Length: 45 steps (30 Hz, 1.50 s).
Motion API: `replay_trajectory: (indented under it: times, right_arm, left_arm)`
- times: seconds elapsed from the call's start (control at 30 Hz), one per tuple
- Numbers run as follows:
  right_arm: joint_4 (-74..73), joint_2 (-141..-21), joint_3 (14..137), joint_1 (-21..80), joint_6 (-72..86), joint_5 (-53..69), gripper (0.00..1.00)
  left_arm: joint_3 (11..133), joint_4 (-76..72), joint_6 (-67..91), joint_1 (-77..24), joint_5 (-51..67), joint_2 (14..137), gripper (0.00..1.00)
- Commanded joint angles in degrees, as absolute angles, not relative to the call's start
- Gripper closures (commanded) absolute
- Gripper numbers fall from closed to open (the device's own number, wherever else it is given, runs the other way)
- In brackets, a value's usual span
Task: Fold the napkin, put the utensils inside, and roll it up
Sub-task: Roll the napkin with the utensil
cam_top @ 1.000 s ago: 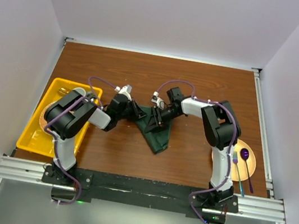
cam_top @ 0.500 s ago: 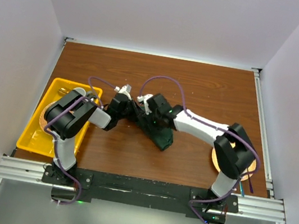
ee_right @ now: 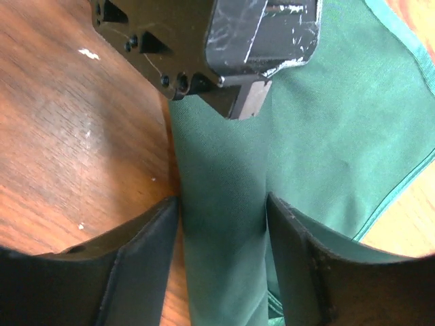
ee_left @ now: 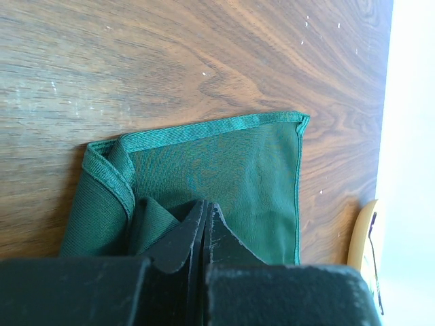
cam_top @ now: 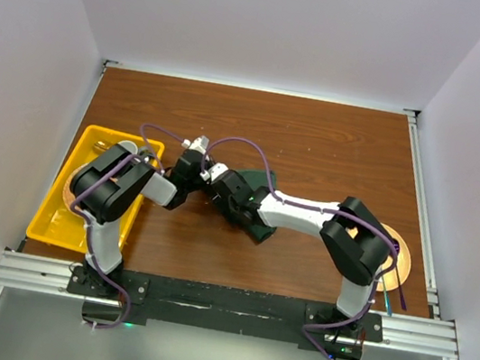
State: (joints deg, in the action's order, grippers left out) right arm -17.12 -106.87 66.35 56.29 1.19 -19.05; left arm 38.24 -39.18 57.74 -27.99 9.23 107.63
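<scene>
The green napkin (cam_top: pixel 258 230) lies bunched at mid-table, mostly under the two grippers. My left gripper (cam_top: pixel 206 177) is shut on a raised fold of the napkin (ee_left: pixel 224 163); its jaws (ee_left: pixel 204 209) are pressed together on the cloth. My right gripper (cam_top: pixel 225 194) is open, and its fingers (ee_right: pixel 146 251) straddle a taut ridge of the napkin (ee_right: pixel 221 224) without pinching it, just below the left gripper (ee_right: pixel 231 41). Most of the purple spoon shows on the orange plate (cam_top: pixel 400 253); part of the utensils is hidden by my right arm.
A yellow tray (cam_top: pixel 91 140) sits at the left edge, partly under my left arm. The right arm stretches from the plate across to mid-table. Metal rails run along the table's right side and near edge. The plate's rim shows in the left wrist view (ee_left: pixel 359 238).
My right arm has swung left and stretched low across the table, bringing its gripper up against the left gripper. The napkin is more bunched. The arm now covers most of the plate.
</scene>
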Motion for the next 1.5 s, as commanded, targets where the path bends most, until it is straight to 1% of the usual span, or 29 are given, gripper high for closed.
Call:
replay_trajectory:
  times: [0.0,0.03,0.07,0.1,0.13,0.17,0.2,0.27,0.3,0.33,0.37,0.4,0.43,0.47,0.53,0.57,0.6,0.63,0.67,0.7,0.73,0.77,0.8,0.87,0.93,1.07,1.2,1.37,1.47]
  right_arm:
    - [-15.56,-109.34,62.85,55.46,3.59,-20.75,0.53]
    - [-14.86,-108.99,62.58,55.28,4.13,-18.13,0.57]
    - [-14.24,-108.72,61.88,54.41,4.65,-16.71,0.67]
    - [-13.89,-108.55,61.88,53.97,6.05,-15.22,0.73]
    - [-14.41,-108.89,62.31,53.27,6.85,-10.33,0.77]
    - [-14.59,-109.16,63.45,51.61,8.07,-7.59,0.84]
    - [-14.42,-109.16,63.72,50.9,8.78,-4.6,0.88]
    - [-13.37,-109.25,64.07,48.27,10.8,3.91,0.96]
    - [-12.14,-109.25,64.25,47.21,11.68,7.09,0.98]
    - [-11.17,-109.34,64.25,46.33,12.73,9.73,0.99]
    - [-10.47,-109.95,64.68,44.49,14.48,15.59,0.99]
    - [-9.15,-110.39,65.21,43.69,15.46,18.08,1.0]
    - [-8.27,-110.91,65.56,42.72,16.69,21.06,1.0]
    - [-7.13,-112.14,66.18,40.8,19.57,26.4,1.0]
    - [-2.74,-113.64,66.45,38.95,23.27,32.14,1.0]
    - [-0.9,-114.43,66.18,37.02,27.9,34.6,1.0]
    - [5.04,-116.17,65.57,36.13,30.91,40.46,1.0]
    - [8.58,-116.97,64.7,34.3,34.07,42.87,1.0]
    - [12.53,-117.94,62.43,33.23,41.15,45.41,1.0]
    - [21.97,-119.6,61.01,32.44,45.22,49.01,1.0]
    - [26.67,-120.66,59.6,31.74,49.09,50.52,1.0]
    - [30.29,-121.46,57.76,30.68,54.35,51.06,1.0]
    - [33.45,-122.16,57.31,30.5,55.27,51.5,1.0]
    - [32.88,-122.87,57.04,30.23,54.5,51.07,1.0]
    - [32.78,-122.96,56.69,30.32,54.06,50.89,1.0]
    - [29.45,-122.79,57.48,30.32,50.46,50.01,1.0]
    - [23.57,-121.64,58.97,30.32,46.32,48.69,1.0]
    - [21.1,-121.64,59.85,30.32,43.86,48.78,1.0]
    - [19.6,-121.99,60.38,30.23,42.63,48.69,1.0]
  left_arm:
    - [34.63,-26.8,54.23,-26.72,7.82,108.47,1.0]
    - [34.37,-27.24,53.36,-26.72,8.0,107.59,1.0]
    - [33.5,-28.03,52.91,-26.46,8.0,104.97,1.0]
    - [32.96,-28.04,52.65,-26.28,7.91,103.29,0.99]
    - [32.52,-28.21,52.39,-25.76,7.82,101.44,0.94]
    - [31.91,-27.52,52.12,-25.4,7.91,97.6,0.89]
    - [31.99,-26.55,51.86,-25.05,7.82,95.56,0.8]
    - [33.13,-21.48,50.28,-24.0,6.69,88.73,0.7]
    - [33.74,-19.18,49.49,-23.73,5.64,86.42,0.61]
    - [35.32,-16.64,47.83,-23.38,4.32,83.96,0.57]
    - [36.2,-11.56,46.86,-23.29,1.61,79.59,0.48]
    - [36.91,-8.99,45.98,-23.29,0.19,77.54,0.41]
    - [38.39,-6.44,44.66,-23.2,-1.65,75.52,0.37]
    - [39.1,-1.72,44.3,-23.2,-4.28,72.37,0.3]
    - [40.33,3.22,44.3,-23.29,-6.32,70.23,0.23]
    - [40.43,5.95,44.64,-23.29,-6.33,69.01,0.15]
    - [40.34,7.37,45.43,-23.29,-6.15,68.65,0.14]
    - [40.34,8.86,48.22,-23.38,-6.15,68.56,0.13]
    - [40.17,10.88,49.64,-23.73,-6.15,69.08,0.13]
    - [39.99,11.07,51.75,-24.25,-6.24,69.52,0.13]
    - [39.9,11.07,52.99,-25.56,-6.5,70.22,0.13]
    - [40.08,11.25,54.22,-26.01,-6.42,72.49,0.16]
    - [40.17,11.08,55.45,-26.45,-5.81,73.73,0.16]
    - [40.25,9.07,58.61,-26.89,-2.74,77.58,0.19]
    - [41.21,8.09,60.89,-27.68,-2.2,79.97,0.19]
    - [42.89,6.87,63.98,-28.83,-4.56,84.63,0.15]
    - [44.03,5.71,66.96,-29.7,-5.53,88.32,0.16]
    - [44.21,2.55,67.59,-30.5,-7.64,90.17,0.22]
    - [44.47,1.33,64.18,-30.67,-7.38,88.43,0.23]
